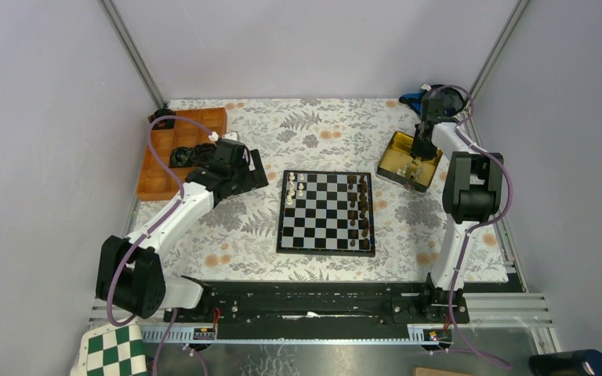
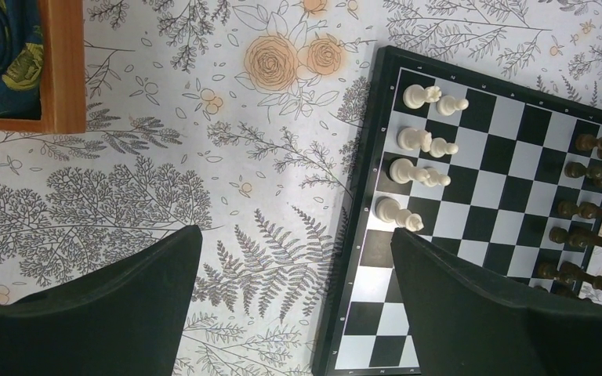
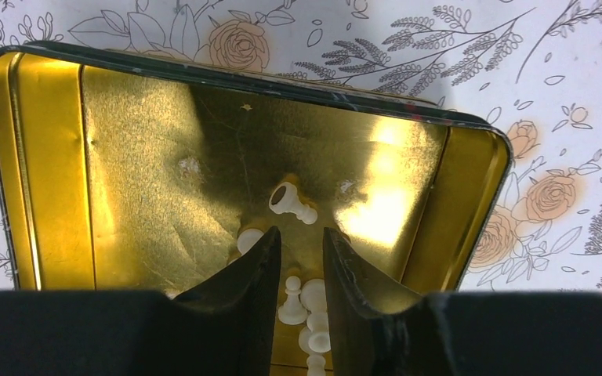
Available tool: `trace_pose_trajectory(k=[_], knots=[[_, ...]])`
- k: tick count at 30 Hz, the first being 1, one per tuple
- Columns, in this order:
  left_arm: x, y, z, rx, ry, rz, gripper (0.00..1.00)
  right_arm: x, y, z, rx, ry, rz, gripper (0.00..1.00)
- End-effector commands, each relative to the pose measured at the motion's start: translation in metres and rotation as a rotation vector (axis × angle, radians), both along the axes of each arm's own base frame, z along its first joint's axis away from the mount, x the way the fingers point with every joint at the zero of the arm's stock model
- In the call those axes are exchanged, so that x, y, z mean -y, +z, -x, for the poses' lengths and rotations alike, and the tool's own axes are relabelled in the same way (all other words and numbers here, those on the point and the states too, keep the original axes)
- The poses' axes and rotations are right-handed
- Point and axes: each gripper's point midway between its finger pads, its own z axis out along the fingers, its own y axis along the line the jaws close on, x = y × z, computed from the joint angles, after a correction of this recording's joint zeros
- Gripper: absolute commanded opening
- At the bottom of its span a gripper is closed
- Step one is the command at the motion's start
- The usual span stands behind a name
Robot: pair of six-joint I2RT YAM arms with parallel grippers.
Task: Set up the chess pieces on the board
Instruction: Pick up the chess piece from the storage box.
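A: What is taking up the most room?

B: The flowered cloth [image 1: 235,235] is covering the table; the board [image 1: 325,251] is lying flat at its middle, between the two arms; an orange tray [image 1: 157,184] is sitting at the far left and a gold tin [image 1: 398,153] at the far right, apart from the board.

A: And the arms?

B: The left gripper [image 2: 294,235] is hovering over the cloth just beside the board's left edge, its jaws standing wide apart; the right gripper [image 3: 300,235] is reaching down into the tin, its fingers leaving only a narrow gap.

A: Is it clamping anything?

B: I cannot tell; a white pawn [image 3: 291,301] is showing in that gap, but whether the fingers are pressing on it is unclear.

A: Where are the pieces sitting?

B: Seven white chess pieces [image 2: 419,141] are standing in two files at the far left of the board; dark pieces [image 2: 596,196] are lining its right side; more white ones are lying loose in the tin, with a toppled white piece [image 3: 291,202] just beyond the fingertips.
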Motion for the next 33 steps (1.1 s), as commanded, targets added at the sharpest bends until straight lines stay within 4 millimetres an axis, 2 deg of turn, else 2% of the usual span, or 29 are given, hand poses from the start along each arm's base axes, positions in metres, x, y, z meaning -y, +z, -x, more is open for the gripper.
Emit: trace_pose_trajectory(k=[1,21,28,33], knots=[[0.009,0.016,-0.014,0.059,0.003,0.039,0.99,-0.003,0.005,-0.011,0.029,0.040,-0.022,0.32],[0.010,0.010,-0.018,0.044,-0.003,0.023,0.99,0.001,-0.012,-0.017,0.001,0.051,-0.031,0.30],[0.010,0.009,-0.020,0.042,-0.002,0.021,0.99,0.002,-0.016,-0.018,-0.003,0.045,-0.032,0.27],[0.011,0.007,-0.021,0.037,-0.004,0.019,0.99,0.003,-0.020,-0.017,-0.018,0.034,-0.030,0.20]])
